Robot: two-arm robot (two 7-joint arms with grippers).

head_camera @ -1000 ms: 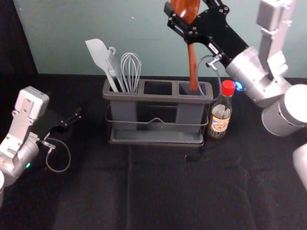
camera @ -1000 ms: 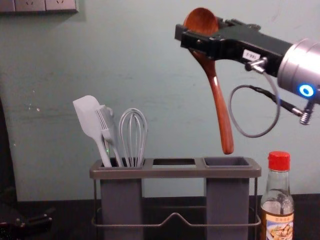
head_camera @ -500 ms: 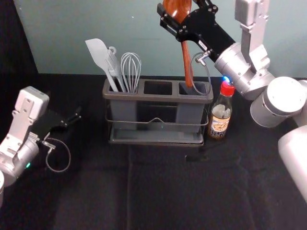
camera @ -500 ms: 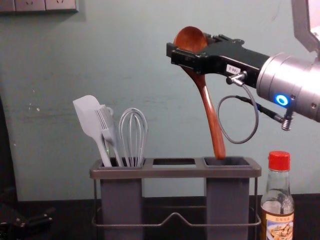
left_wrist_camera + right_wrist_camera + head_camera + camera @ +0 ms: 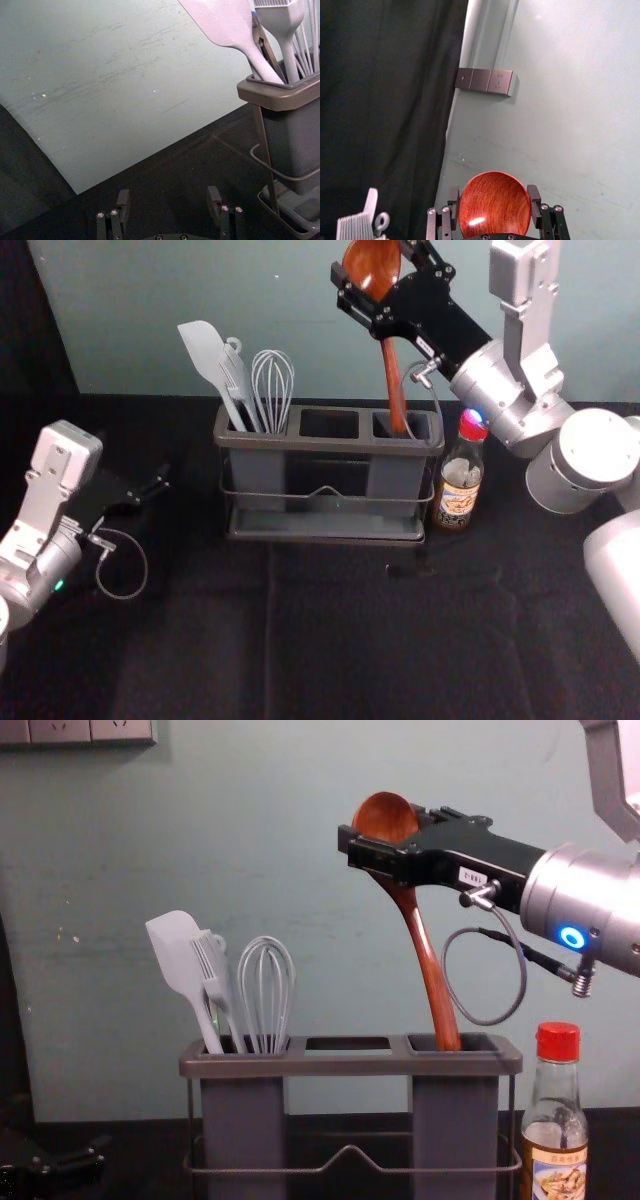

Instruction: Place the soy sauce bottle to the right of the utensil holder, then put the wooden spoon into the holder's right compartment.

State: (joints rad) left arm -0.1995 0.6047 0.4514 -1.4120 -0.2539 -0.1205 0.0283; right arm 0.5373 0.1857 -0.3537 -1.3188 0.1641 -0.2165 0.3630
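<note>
Head view: grips spoon [image 5: 371, 256] in right tool [image 5: 378, 264], one o'clock; dips handle [image 5: 394, 375] into holder's [image 5: 300, 443] three-o'clock compartment [image 5: 420, 426]; rests released left tool [image 5: 153, 488], nine o'clock.

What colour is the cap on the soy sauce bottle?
The cap is bright red, seen best in the chest view.

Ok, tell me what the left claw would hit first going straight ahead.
The left claw would probably meet the pale wall behind the table, passing left of the utensil holder, though depth and tilt are unclear.
</note>
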